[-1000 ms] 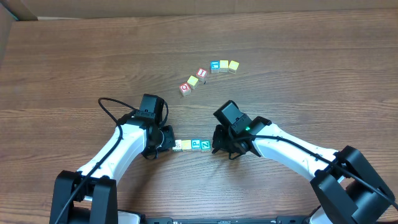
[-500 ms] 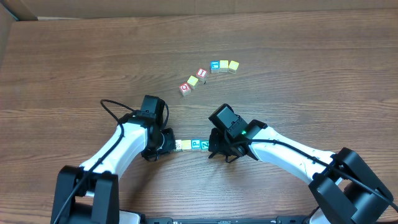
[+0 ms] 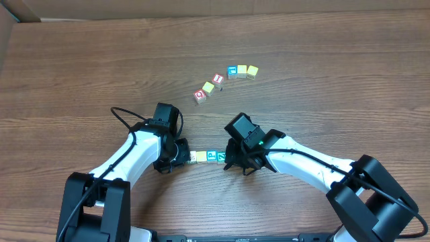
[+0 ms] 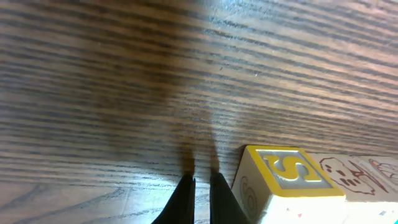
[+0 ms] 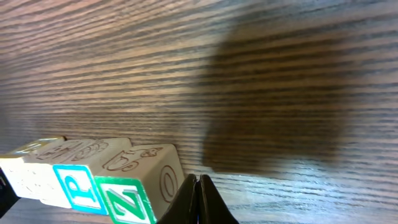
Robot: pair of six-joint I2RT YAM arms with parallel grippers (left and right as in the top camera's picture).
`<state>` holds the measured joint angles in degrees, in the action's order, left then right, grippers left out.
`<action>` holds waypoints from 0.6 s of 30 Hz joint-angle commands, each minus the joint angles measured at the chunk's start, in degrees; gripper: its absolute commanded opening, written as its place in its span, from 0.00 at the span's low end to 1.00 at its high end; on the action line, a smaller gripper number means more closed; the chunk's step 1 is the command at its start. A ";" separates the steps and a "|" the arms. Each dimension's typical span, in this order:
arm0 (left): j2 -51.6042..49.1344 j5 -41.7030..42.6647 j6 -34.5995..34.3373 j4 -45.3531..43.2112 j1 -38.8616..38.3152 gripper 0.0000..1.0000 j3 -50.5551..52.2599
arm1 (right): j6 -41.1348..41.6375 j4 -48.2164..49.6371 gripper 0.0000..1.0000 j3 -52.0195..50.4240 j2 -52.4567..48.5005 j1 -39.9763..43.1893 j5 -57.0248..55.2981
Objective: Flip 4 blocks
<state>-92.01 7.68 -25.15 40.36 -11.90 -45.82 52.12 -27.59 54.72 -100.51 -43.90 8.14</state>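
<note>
Pressure from the left gripper (image 4: 202, 182) and right gripper (image 5: 198, 182), fingers (image 4: 185, 202) shut together, we are trying to balance so the blocks (image 3: 211, 156) roll over.

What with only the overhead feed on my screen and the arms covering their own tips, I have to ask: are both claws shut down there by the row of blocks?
Observer: The left claw is. Its wrist view shows it shut with nothing in it, close beside the yellow S block.
Operator: And the right one?
Observer: The right claw is shut and empty too, down by the end face of the green Z block.
Operator: What sits next to the Z?
Observer: A blue P block, its letter facing the right wrist camera.
</note>
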 commanded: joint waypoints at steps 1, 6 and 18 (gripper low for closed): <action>-0.15 -0.26 0.70 -0.35 -0.13 0.04 -0.33 | 0.44 0.55 0.04 -0.42 -0.37 -0.09 0.85; -0.26 1.49 2.89 0.39 -0.13 0.04 -0.98 | 0.46 0.55 0.04 -0.42 -0.37 -0.09 2.23; -0.52 1.64 3.08 2.23 -0.13 0.04 -1.88 | 3.45 0.59 0.04 -0.42 -1.42 -0.09 2.25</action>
<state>-92.03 8.40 -23.57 42.39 -11.90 -46.52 54.46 -27.40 54.72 -101.23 -43.92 10.28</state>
